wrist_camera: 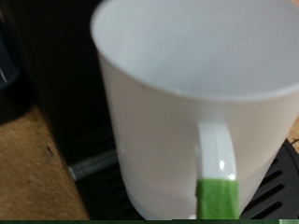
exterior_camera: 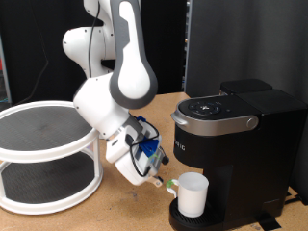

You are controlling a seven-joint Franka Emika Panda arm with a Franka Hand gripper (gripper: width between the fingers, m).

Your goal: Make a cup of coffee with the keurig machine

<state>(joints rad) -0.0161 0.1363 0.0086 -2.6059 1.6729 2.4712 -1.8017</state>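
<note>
The white cup [exterior_camera: 192, 195] stands upright on the round drip tray [exterior_camera: 178, 221] under the head of the black keurig machine [exterior_camera: 236, 135], whose silver-rimmed lid is down. My gripper [exterior_camera: 166, 182] sits low at the cup's left side in the exterior view, right at its handle. In the wrist view the cup [wrist_camera: 177, 112] fills the frame, its handle [wrist_camera: 217, 149] facing the camera. Green tape covers the lower end of the handle. The cup's inside is visible.
A white two-tier round rack [exterior_camera: 43, 154] with dark mesh shelves stands on the wooden table [exterior_camera: 115, 214] at the exterior view's left. A dark panel rises behind the machine. Black cabling hangs off the wrist [exterior_camera: 146, 149].
</note>
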